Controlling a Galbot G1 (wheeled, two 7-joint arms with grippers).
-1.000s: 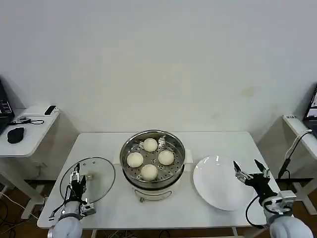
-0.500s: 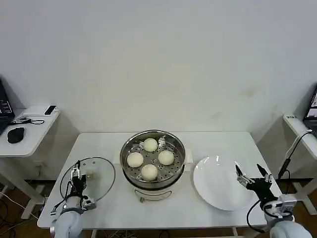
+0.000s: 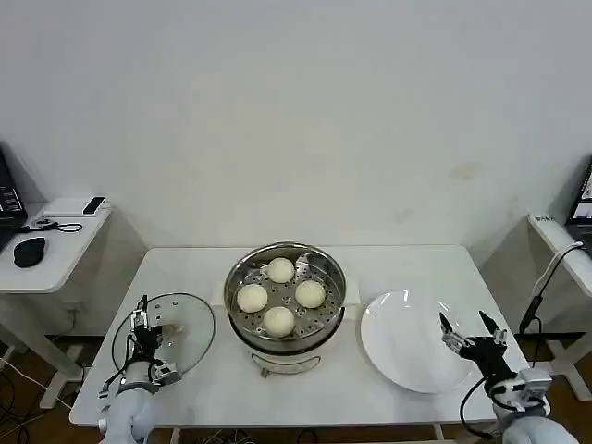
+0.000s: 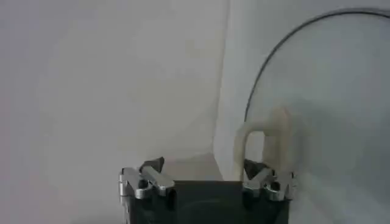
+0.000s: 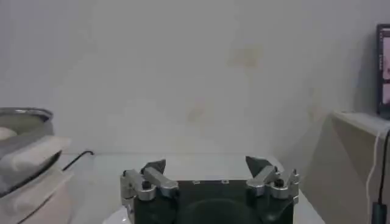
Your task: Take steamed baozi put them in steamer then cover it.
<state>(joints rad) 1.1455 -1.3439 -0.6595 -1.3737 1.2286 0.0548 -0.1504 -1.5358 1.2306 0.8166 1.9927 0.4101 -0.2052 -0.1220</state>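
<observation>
On the desk, left side: one glass lid is seen lying flat, its handle just ahead of the left gripper, whose jaws are spread and grasp nothing.
Centre: one steamer is seen, uncovered, with four steamed baozi set on its perforated tray.
Right side: one white plate is seen bare; the right gripper hovers at its near-right edge, jaws spread, nothing held.
Done: all four baozi are judged loaded.
Left: the steamer is not yet covered; the lid is to be grasped and placed.
</observation>
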